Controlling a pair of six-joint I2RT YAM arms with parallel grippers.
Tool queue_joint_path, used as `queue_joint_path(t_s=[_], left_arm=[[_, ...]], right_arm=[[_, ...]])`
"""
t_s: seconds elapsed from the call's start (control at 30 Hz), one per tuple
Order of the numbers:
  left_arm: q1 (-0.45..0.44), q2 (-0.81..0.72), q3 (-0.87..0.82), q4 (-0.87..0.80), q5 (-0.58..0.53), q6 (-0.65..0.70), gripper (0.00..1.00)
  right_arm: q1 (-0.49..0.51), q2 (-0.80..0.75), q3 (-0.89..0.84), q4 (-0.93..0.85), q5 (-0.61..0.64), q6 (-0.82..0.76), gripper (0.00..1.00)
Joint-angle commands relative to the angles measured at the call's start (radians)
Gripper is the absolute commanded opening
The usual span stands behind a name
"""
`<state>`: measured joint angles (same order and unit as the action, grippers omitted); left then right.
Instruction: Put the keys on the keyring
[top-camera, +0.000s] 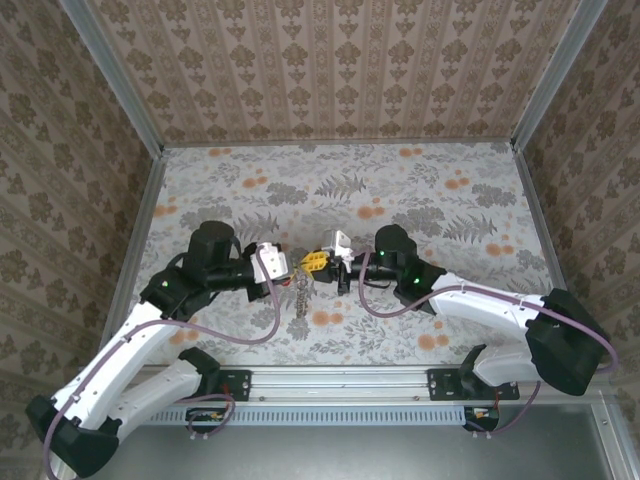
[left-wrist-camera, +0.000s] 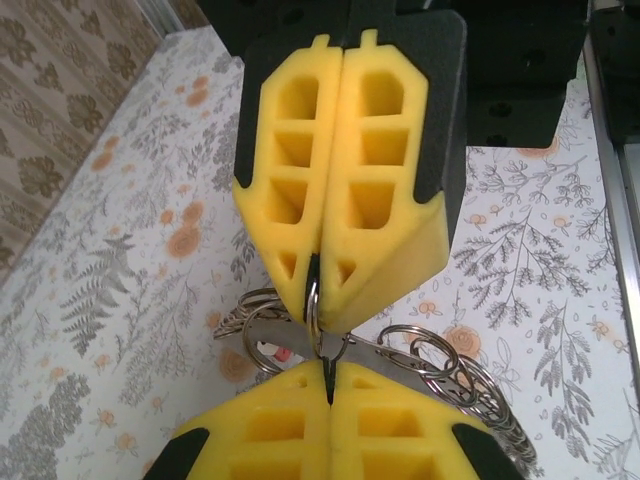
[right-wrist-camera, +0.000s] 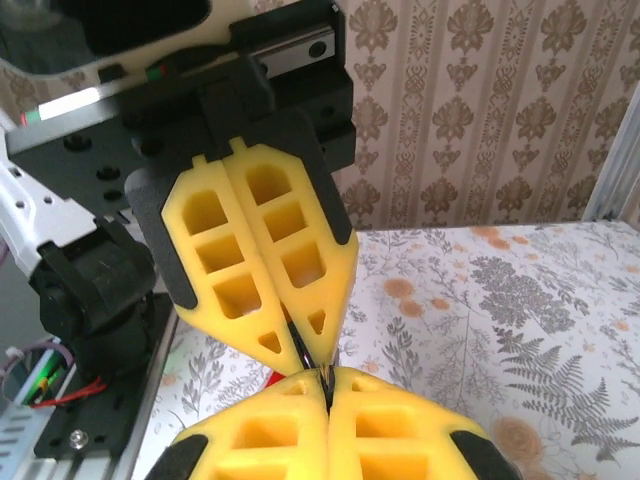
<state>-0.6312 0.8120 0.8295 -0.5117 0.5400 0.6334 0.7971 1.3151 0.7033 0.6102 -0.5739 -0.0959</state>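
My two grippers meet tip to tip above the middle of the table, left gripper (top-camera: 290, 269) and right gripper (top-camera: 322, 260). Both are shut. In the left wrist view my left gripper (left-wrist-camera: 330, 375) pinches a thin metal part of the keyring (left-wrist-camera: 450, 372), a bunch of silver rings hanging just behind it. The right gripper (left-wrist-camera: 313, 300) comes in from the side and clamps one ring of that bunch edge-on. A flat metal key with a red head (left-wrist-camera: 283, 352) lies across behind the tips. The bunch (top-camera: 301, 292) dangles below the grippers. The right wrist view has a red bit (right-wrist-camera: 272, 379) beside my right gripper (right-wrist-camera: 327, 378).
The floral tabletop (top-camera: 420, 200) is bordered by a metal frame and patterned walls on three sides. The arms' rail (top-camera: 340, 380) runs along the near edge. Mauve cables (top-camera: 230, 335) loop beside both arms.
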Motion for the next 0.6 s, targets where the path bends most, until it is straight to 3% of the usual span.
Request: queue_joint_path(t_s=[0.0, 0.1, 0.17, 0.23, 0.4, 0.57], left_arm=[[0.014, -0.031, -0.053, -0.04, 0.026, 0.042, 0.0], [0.019, -0.047, -0.084, -0.003, 0.03, 0.008, 0.01], [0.022, -0.056, -0.111, 0.074, 0.085, -0.051, 0.2], [0.022, -0.057, -0.142, 0.189, 0.173, -0.136, 0.29], [0.032, -0.045, -0.172, 0.391, 0.177, -0.3, 0.32], [0.064, -0.066, -0.129, 0.349, 0.175, -0.309, 0.34]], right_arm=[[-0.028, -0.042, -0.006, 0.213, 0.043, 0.079, 0.0], [-0.029, -0.047, -0.012, 0.227, 0.036, 0.082, 0.0], [-0.028, -0.041, -0.026, 0.279, 0.038, 0.106, 0.0], [-0.028, -0.026, -0.044, 0.359, 0.043, 0.146, 0.0], [-0.011, 0.014, -0.05, 0.43, 0.039, 0.179, 0.0], [0.001, 0.019, -0.063, 0.436, 0.036, 0.164, 0.0]])
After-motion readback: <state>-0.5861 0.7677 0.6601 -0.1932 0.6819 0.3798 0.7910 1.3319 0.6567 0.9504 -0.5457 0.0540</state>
